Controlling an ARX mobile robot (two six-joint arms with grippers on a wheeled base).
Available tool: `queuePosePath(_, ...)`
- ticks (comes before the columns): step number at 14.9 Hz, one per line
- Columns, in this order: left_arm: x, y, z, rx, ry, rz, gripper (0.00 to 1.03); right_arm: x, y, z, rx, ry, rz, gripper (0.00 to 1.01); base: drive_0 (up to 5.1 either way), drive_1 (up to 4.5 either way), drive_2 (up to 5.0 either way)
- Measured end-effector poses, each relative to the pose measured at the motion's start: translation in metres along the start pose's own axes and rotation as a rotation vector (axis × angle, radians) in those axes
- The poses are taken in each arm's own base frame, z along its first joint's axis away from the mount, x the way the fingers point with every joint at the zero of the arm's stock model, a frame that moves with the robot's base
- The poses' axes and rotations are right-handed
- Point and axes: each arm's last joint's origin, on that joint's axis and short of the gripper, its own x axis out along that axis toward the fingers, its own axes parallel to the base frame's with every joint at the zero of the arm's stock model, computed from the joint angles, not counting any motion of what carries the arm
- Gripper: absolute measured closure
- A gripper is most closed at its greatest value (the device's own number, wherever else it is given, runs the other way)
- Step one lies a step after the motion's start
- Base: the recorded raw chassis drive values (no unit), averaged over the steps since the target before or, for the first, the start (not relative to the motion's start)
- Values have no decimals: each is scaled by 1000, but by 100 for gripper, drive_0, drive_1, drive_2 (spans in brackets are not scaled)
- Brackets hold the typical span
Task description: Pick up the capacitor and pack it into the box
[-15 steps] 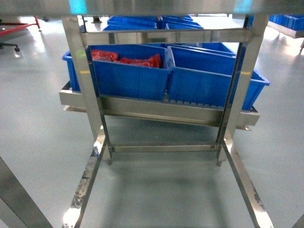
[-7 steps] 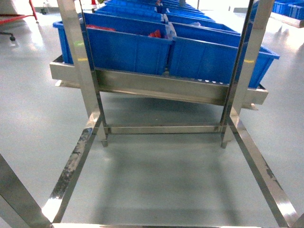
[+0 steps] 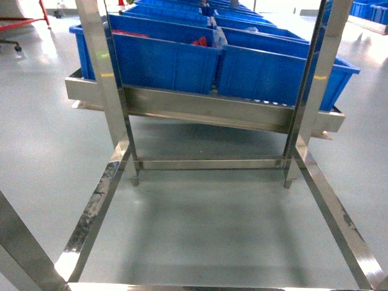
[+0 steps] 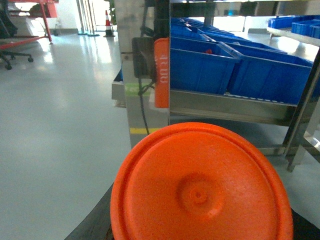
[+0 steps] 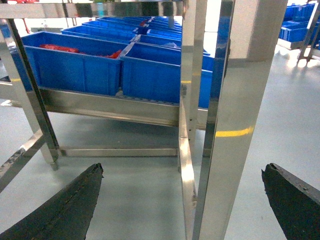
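With the blue bins (image 3: pixel 242 66) on the steel rack (image 3: pixel 206 112) brought slightly nearer, no pink box is seen; the right pincer (image 5: pixel 182 200) is spread, the left holds an orange disc

Left tool behind orange disc (image 4: pixel 201 187)

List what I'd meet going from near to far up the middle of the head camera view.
Bare grey floor inside the steel frame → low steel crossbar → sloped steel shelf edge → front pair of blue bins → further rows of blue bins behind.
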Motion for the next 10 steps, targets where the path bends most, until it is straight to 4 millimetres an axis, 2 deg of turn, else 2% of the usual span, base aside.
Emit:
queuePosePath(4, 0, 0, 0, 0, -3, -3, 59, 0, 0, 0, 0, 0, -1, 3, 0, 0, 0)
queuePosePath(10, 0, 0, 0, 0, -1, -1, 59, 0, 0, 0, 0, -3, 0, 3, -484, 253, 253)
